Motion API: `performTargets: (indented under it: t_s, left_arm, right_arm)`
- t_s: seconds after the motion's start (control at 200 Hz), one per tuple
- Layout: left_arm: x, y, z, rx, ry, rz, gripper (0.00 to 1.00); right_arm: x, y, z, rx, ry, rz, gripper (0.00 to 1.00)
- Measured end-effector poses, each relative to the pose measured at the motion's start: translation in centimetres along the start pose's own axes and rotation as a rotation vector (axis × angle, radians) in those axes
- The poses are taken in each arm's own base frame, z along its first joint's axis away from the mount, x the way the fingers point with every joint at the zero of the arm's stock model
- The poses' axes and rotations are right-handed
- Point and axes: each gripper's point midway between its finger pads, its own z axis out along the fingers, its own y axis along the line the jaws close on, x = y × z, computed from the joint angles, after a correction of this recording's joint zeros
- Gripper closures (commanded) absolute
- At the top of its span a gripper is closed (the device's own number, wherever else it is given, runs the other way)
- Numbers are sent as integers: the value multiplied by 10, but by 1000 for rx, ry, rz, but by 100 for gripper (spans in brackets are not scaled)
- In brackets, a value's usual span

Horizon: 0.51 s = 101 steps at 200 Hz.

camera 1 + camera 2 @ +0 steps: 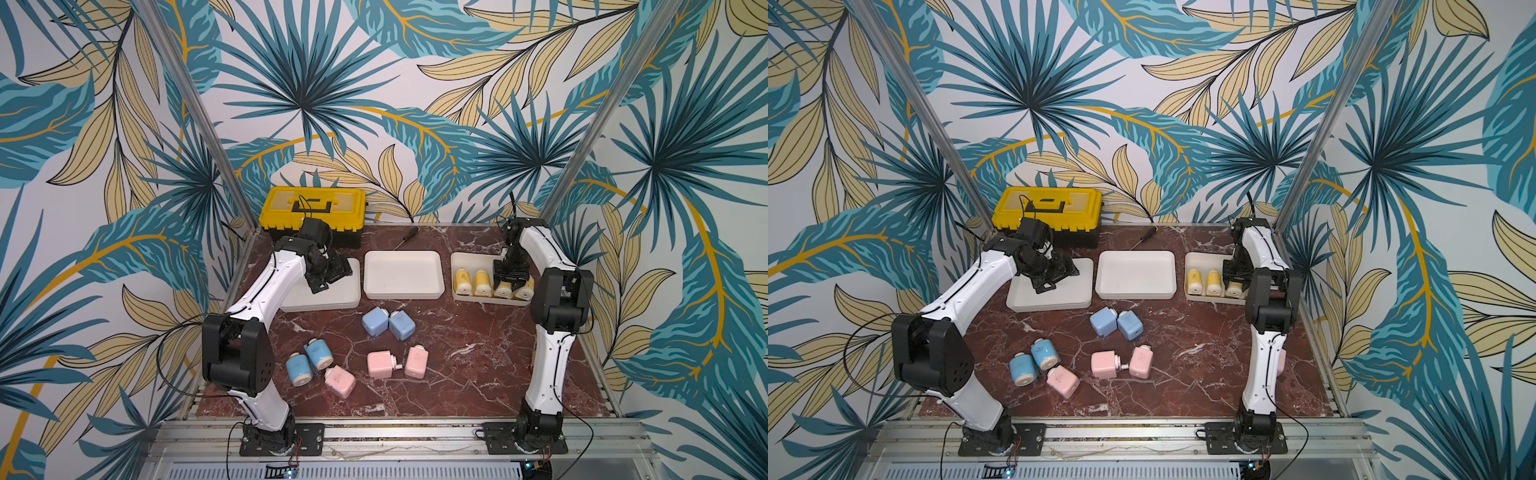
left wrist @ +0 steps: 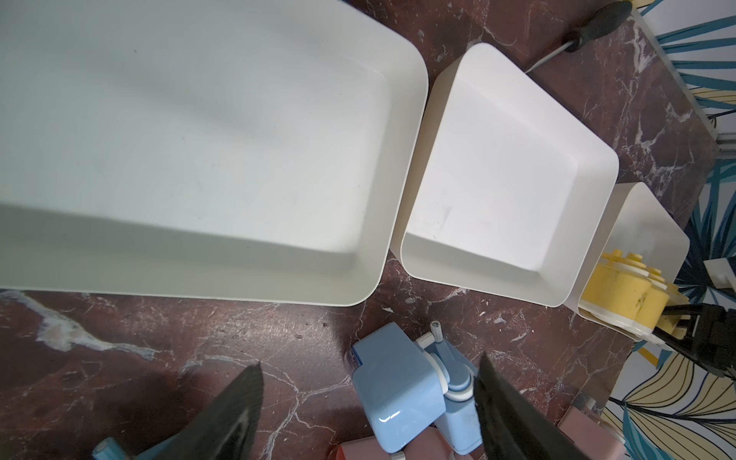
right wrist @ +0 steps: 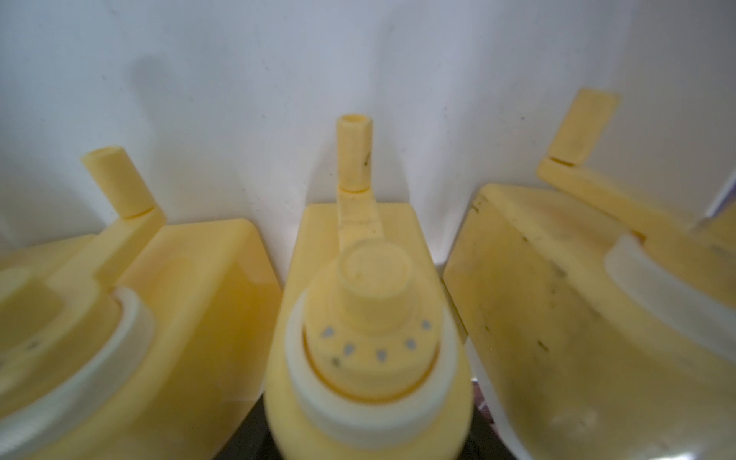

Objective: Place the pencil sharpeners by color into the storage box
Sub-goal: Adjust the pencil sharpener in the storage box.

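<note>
Yellow pencil sharpeners (image 1: 482, 282), four in a row, stand in our right-hand white tray (image 1: 461, 259); our right gripper (image 1: 510, 282) reaches down among them, astride the third yellow sharpener (image 3: 370, 318), though we cannot tell whether it grips. Our left gripper (image 2: 368, 402) hovers with fingers wide and empty over the left tray (image 1: 345, 299). Four blue sharpeners (image 1: 388, 324) and the pink sharpeners (image 1: 380, 364) lie loose on the marble tabletop (image 1: 478, 365); the middle tray (image 1: 403, 274) holds nothing.
</note>
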Motion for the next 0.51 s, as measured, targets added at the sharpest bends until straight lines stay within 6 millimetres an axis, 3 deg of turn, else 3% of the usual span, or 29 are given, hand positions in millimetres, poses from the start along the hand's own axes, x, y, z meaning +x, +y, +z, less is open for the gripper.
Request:
performTargets:
  t_s: [0.28, 0.506]
  left_arm:
    - [0, -1, 0, 3, 1, 0, 15]
    - [0, -1, 0, 3, 1, 0, 15]
  right_arm:
    - [-3, -1, 0, 4, -10, -70, 52]
    - [-6, 0, 0, 0, -26, -82, 39]
